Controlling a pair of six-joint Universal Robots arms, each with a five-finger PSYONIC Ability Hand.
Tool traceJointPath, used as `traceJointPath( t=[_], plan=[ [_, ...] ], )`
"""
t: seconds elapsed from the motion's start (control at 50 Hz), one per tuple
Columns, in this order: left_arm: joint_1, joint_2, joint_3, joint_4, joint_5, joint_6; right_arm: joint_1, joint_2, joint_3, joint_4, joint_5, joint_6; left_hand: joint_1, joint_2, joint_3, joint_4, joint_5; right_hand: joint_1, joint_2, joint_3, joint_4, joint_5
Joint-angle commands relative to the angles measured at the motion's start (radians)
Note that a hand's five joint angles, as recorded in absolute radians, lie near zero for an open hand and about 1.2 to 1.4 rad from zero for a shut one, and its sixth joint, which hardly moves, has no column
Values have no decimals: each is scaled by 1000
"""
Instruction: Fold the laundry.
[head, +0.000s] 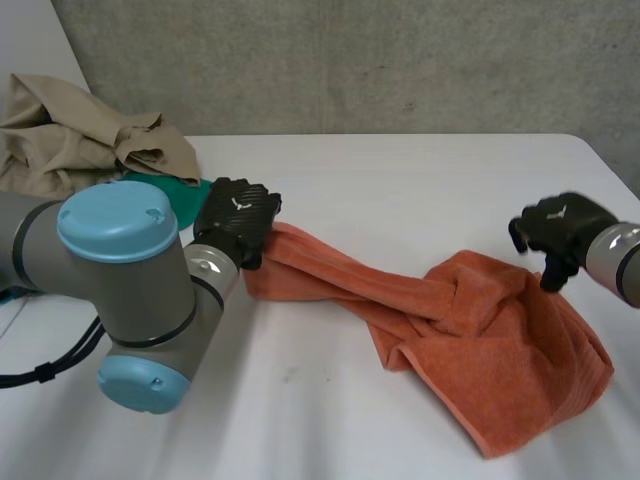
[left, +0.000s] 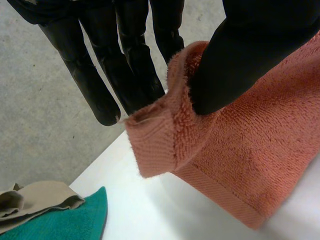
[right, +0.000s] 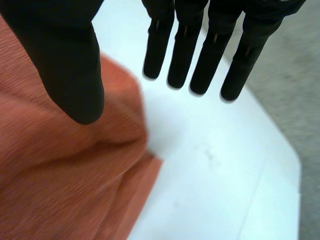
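The white table (head: 400, 180) spreads under my arms; across it lies the orange towel (head: 480, 330), stretched and twisted into a loose rope from my left side towards my right, where it widens into a crumpled heap near the table's near right edge. At the far left corner sits a pile of beige clothes (head: 80, 140), with a teal cloth (head: 185, 195) just beside it, partly under it. My left hand (head: 237, 220) is at the towel's left end; my thumb (left: 240, 60) presses into the hemmed corner and the fingers (left: 95, 85) stand behind it, so the corner is pinched between them. My right hand (head: 560, 230) is above the towel's bunched right part; its fingers (right: 200, 60) are straight and spread away from the thumb, holding nothing.
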Motion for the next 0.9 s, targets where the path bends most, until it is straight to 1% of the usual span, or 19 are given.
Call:
traceJointPath(
  t=[0.02,0.04,0.1,0.16,0.18,0.26,0.36,0.4,0.42,0.46,0.48,0.56,0.58,0.62,0.64,0.66,0.74,0.8,0.9],
  plan=[
    [-14,45,-56,-18,0,-4,-3,-52,-49,-18,-15,183,292,203,207,201,230,-252,-256,-256,-256,-242],
    [-13,80,-82,-21,0,-6,-1,-52,-69,-11,-26,185,292,203,207,201,230,-337,-341,-341,-341,-327],
    [-13,122,-120,-21,2,-6,-3,-14,-111,6,-52,171,292,203,207,201,230,-341,-345,-345,-344,-331],
    [-16,169,-159,-21,2,-4,3,96,-177,60,-103,145,292,203,207,201,230,-341,-345,-345,-344,-331],
    [-16,182,-166,-21,2,-4,5,151,-215,107,-127,128,292,203,207,201,230,-338,-342,-342,-342,-328],
    [-14,229,-196,-16,5,-4,12,252,-264,193,-173,76,292,203,207,201,230,-338,-342,-342,-342,-328],
    [-11,229,-197,-11,8,-3,23,336,-280,198,-163,-1,292,203,207,201,230,-320,-325,-324,-324,-311],
    [-10,225,-190,-10,9,-3,32,349,-287,189,-160,-12,292,203,207,201,230,-192,-196,-196,-196,-182],
    [-8,220,-180,-8,9,-1,38,362,-307,166,-158,-10,292,203,207,201,230,166,162,163,163,176],
    [-7,208,-162,1,11,2,46,369,-335,128,-150,-9,292,203,207,201,230,632,627,628,628,641],
    [-7,197,-148,8,11,7,52,369,-345,105,-146,-7,292,203,207,201,230,772,768,768,769,782],
    [-1,127,-12,68,13,24,66,353,-440,-50,-62,45,292,203,207,201,230,774,770,770,770,784],
    [4,95,66,100,14,28,66,336,-480,-131,-19,80,292,203,207,201,230,774,770,770,770,784],
    [18,61,164,139,16,33,66,308,-520,-237,30,114,292,203,207,201,230,774,770,770,770,784],
    [30,47,215,157,16,36,68,293,-531,-292,50,128,292,203,207,201,230,774,770,770,770,784],
    [65,21,320,195,17,42,69,262,-540,-404,83,152,292,203,207,201,230,774,770,770,770,784],
    [134,-31,546,268,20,47,69,196,-534,-622,126,169,292,203,207,201,230,774,770,770,770,784],
    [151,-55,636,288,25,44,72,161,-499,-658,123,175,292,203,207,201,230,774,770,770,770,784],
    [147,-52,590,285,25,44,77,100,-398,-649,103,171,292,203,207,201,230,774,770,770,770,784]
  ],
)
